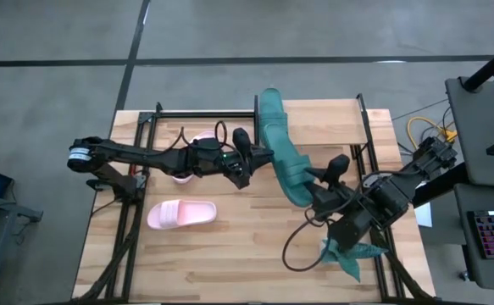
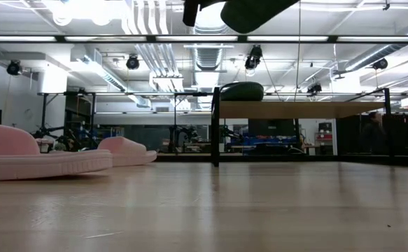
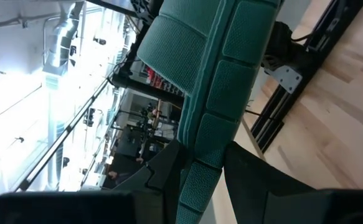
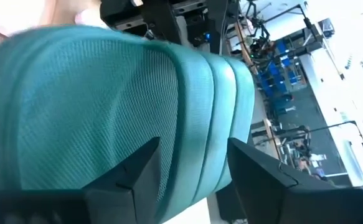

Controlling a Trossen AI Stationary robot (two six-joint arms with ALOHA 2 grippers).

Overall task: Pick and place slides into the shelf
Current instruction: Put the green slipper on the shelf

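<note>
My left gripper (image 1: 251, 159) is shut on a dark teal slide (image 1: 287, 165), which is held high above the table's middle and shows at the top of the low view (image 2: 252, 10). My right gripper (image 1: 319, 182) is open at that slide's near end, one finger on either side of its ribbed part (image 4: 215, 93). A second teal slide (image 2: 242, 91) rests on the shelf board (image 2: 294, 109). Two pink slides lie on the table, one (image 1: 183, 213) at the near left and one (image 1: 197, 144) partly under my left arm. My left gripper pinches the side edge of the teal slide's sole between its two fingers, coming level from the table's left. The slide is held about flat, lifted clear of table and shelf. My right gripper's fingers (image 4: 137, 168) straddle the slide's ribbed part; I cannot tell whether they touch it.
A teal spiky plant (image 1: 352, 254) lies near the table's right front corner, under my right arm. The shelf's black uprights (image 2: 215, 126) stand across the far half of the table. A dark cable (image 1: 293, 250) loops over the wood in front of my right arm.
</note>
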